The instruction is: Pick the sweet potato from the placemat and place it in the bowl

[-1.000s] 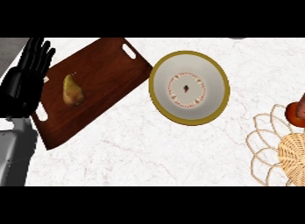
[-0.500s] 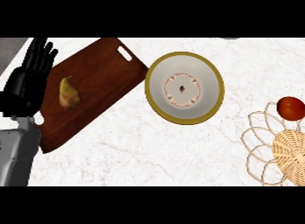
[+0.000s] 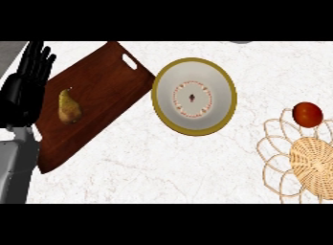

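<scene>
White counter (image 3: 197,162), left hand (image 3: 24,88) fingers (image 3: 35,57) straight, holding nothing

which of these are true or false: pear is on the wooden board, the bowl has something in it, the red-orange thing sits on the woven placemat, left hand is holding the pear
1. The yellow-green pear lies on the dark brown wooden cutting board. True.
2. The white bowl with a gold rim holds a piece of food. False: only its printed pattern shows inside.
3. The round red-orange item sits at the upper edge of the woven wicker placemat. True.
4. The black left hand grips the pear. False: it is open beside the board's left edge, fingers up.
</scene>
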`<state>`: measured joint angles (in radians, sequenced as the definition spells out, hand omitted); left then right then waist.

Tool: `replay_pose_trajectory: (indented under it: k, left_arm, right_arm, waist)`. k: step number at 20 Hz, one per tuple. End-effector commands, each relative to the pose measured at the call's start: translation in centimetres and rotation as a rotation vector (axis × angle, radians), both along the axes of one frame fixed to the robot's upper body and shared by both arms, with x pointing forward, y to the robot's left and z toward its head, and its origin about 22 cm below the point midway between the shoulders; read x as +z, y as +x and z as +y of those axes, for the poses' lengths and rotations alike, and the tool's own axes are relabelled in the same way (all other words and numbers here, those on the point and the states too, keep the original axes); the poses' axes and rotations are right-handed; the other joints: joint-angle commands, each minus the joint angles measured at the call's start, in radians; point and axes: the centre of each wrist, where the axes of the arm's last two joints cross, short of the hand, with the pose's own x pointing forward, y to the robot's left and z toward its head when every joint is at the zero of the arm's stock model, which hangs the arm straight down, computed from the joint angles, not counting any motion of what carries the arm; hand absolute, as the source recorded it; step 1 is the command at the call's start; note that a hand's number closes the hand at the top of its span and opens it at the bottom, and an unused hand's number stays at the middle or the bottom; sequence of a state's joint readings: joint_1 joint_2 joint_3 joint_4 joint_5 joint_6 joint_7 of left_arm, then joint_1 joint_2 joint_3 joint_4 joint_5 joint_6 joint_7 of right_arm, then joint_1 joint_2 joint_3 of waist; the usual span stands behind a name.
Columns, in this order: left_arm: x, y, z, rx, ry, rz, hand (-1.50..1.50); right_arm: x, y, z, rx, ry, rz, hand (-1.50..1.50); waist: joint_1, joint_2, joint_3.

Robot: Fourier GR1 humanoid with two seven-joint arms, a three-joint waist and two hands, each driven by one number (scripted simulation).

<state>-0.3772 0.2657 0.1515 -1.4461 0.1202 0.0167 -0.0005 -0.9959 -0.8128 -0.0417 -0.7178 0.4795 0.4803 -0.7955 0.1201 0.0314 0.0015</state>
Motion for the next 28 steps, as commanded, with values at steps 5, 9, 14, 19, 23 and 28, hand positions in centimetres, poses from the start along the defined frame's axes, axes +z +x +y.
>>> replay_pose_trajectory:
  k: [5, 9, 14, 19, 23, 28]
  left_arm:
    - [-0.1, -0.6, 2.4, 0.052, 0.004, 0.007, 0.0]
    - [-1.2, -0.9, 2.5, 0.063, -0.002, 0.012, 0.0]
    - [-0.2, -1.3, 3.3, 0.076, 0.014, 0.025, 0.0]
    - [-0.5, -1.6, 3.5, 0.094, 0.002, 0.032, 0.0]
    - [-0.1, -2.0, 3.9, 0.106, 0.015, 0.01, 0.0]
    - [-1.7, -3.4, 3.9, 0.099, 0.003, 0.023, 0.0]
  right_arm:
    - [2.1, 3.4, 6.2, 0.271, 0.038, 0.171, 1.5]
    - [1.8, 4.8, 12.0, 0.345, -0.032, 0.2, 1.5]
    - [0.0, 5.8, 18.0, 0.398, -0.106, 0.249, 1.5]
    - [-5.2, 6.0, 22.7, 0.413, -0.121, 0.295, 1.5]
    - [-7.8, 5.6, 23.7, 0.436, -0.171, 0.284, 1.5]
    - [-12.7, 4.6, 28.2, 0.331, -0.279, 0.227, 1.5]
  waist:
    - [-0.032, -0.012, -0.002]
    - [-0.06, -0.017, -0.003]
    - [-0.075, -0.023, -0.002]
    - [-0.082, -0.023, -0.002]
    - [-0.098, -0.027, -0.001]
    - [-0.092, -0.026, -0.002]
